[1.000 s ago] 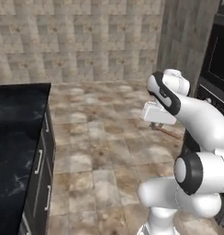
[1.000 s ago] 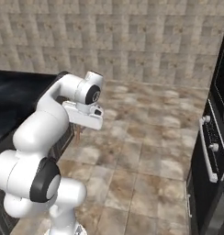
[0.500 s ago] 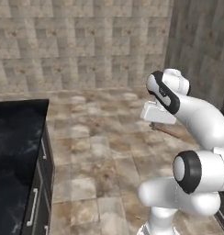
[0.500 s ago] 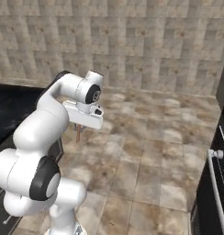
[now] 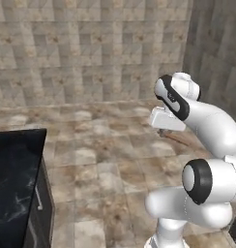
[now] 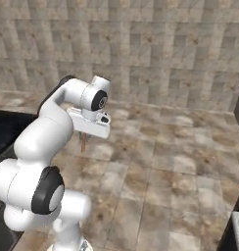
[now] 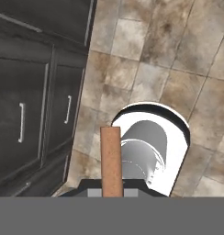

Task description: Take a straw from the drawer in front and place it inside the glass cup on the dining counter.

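Note:
My gripper (image 6: 83, 136) is shut on the straw (image 6: 83, 143), a thin orange-brown stick that hangs down from the white hand above the tiled floor. In the left base view the straw (image 5: 182, 140) pokes out rightward from under the gripper (image 5: 163, 131), partly hidden by the forearm. Seen from the hand, the straw (image 7: 112, 158) rises from the bottom centre, clamped in the gripper (image 7: 112, 189). The drawer and the glass cup are out of view.
A black veined counter top (image 5: 16, 179) with a dark cabinet front and handle (image 5: 38, 198) stands at the left; I cannot tell whether it is the dining counter. Its edge (image 6: 8, 128) lies behind the arm. Dark cabinet doors (image 7: 36, 114) with vertical handles stand below the hand. Tiled floor spreads ahead.
The whole picture has shifted: the base has driven forward, so the black counter slid down and the appliances at the right mostly left the views. The arm holds its pose with the straw.

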Robot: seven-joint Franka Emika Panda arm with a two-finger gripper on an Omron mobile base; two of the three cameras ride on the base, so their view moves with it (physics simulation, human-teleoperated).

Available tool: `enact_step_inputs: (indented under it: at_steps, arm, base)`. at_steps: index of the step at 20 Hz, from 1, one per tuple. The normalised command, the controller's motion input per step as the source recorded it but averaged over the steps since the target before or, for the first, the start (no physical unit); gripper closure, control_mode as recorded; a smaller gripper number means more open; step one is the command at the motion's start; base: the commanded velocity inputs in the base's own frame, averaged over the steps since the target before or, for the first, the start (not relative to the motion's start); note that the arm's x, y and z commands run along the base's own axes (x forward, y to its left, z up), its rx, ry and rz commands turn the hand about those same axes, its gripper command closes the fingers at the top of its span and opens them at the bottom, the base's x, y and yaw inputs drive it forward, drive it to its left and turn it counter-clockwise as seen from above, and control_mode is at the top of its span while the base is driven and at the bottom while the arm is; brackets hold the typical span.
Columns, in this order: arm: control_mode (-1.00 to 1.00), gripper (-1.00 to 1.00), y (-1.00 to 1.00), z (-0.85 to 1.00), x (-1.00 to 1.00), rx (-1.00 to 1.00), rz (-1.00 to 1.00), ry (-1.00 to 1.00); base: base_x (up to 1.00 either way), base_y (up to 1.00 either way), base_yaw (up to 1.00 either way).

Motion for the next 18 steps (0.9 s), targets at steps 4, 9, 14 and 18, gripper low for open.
enact_step_inputs:
  at_steps: [4,9,14,18]
  arm:
    - [1.00,1.00,0.00,0.00,0.00,0.00,0.00,0.00]
    - [1.00,1.00,0.00,0.00,0.00,0.00,0.00,0.00]
    - [1.00,1.00,0.00,0.00,0.00,0.00,0.00,0.00]
    - [1.00,1.00,0.00,0.00,0.00,0.00,0.00,0.00]
  base:
    - [1.00,0.00,0.00]
    - [1.00,0.00,0.01]
    - [1.00,0.00,0.19]
    - [1.00,0.00,0.35]
